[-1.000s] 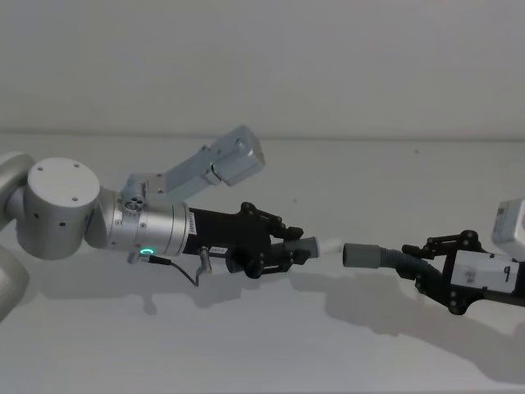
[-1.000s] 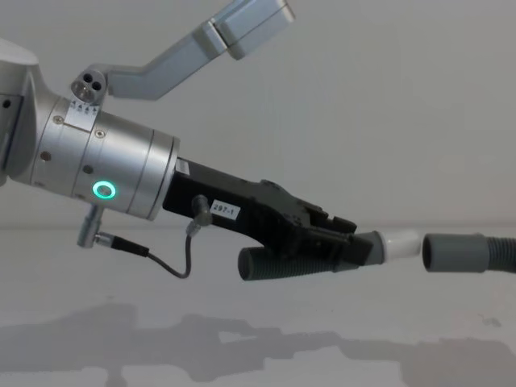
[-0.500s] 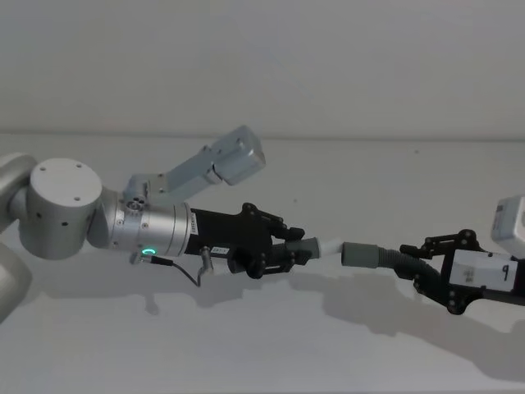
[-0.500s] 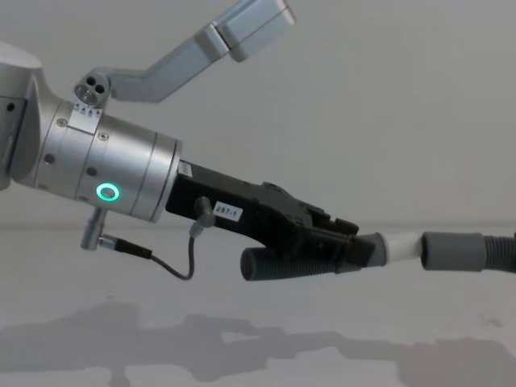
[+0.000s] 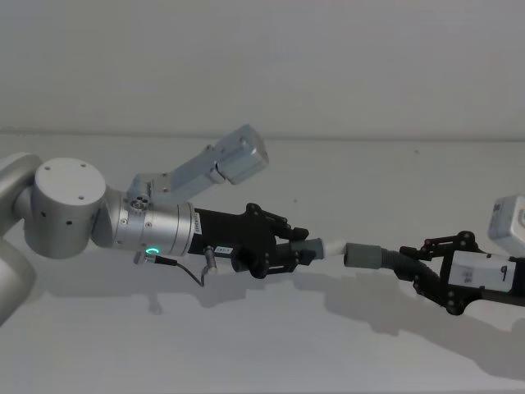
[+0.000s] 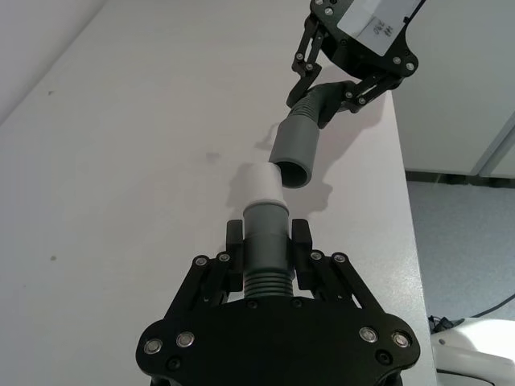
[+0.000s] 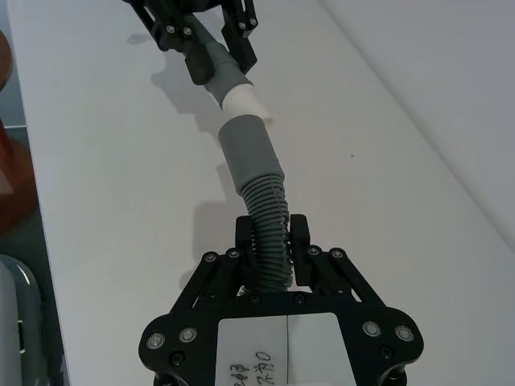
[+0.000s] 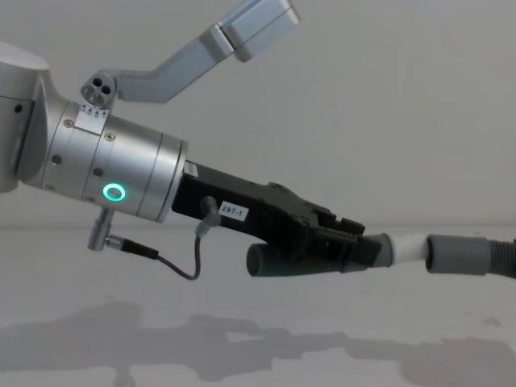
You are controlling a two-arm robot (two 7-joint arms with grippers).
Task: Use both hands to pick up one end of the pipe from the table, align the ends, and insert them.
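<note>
Above the white table point(image 5: 246, 353) my left gripper point(image 5: 293, 250) is shut on the short dark grey tube point(image 5: 308, 249), its white tip point(image 5: 335, 246) pointing at the other arm. My right gripper point(image 5: 424, 272) is shut on the ribbed hose point(image 5: 405, 263), whose smooth grey cuff point(image 5: 364, 255) faces the tip. The tip point(image 6: 260, 182) meets the cuff's mouth point(image 6: 293, 150), a little off line. How far in it sits I cannot tell. From the side, tip point(image 8: 409, 248) and cuff point(image 8: 459, 255) touch. The right wrist view has hose point(image 7: 269, 221), cuff point(image 7: 250, 153) and tip point(image 7: 241, 100) in a row.
The table's edge point(image 6: 402, 201) runs close beside the two grippers in the left wrist view, with floor below it. A reddish-brown object point(image 7: 5, 121) stands off the table's other long side. A plain wall rises behind the table.
My left gripper has moved toward the right arm with the short tube. The gap between the white tip and the cuff has closed. The right gripper has barely moved.
</note>
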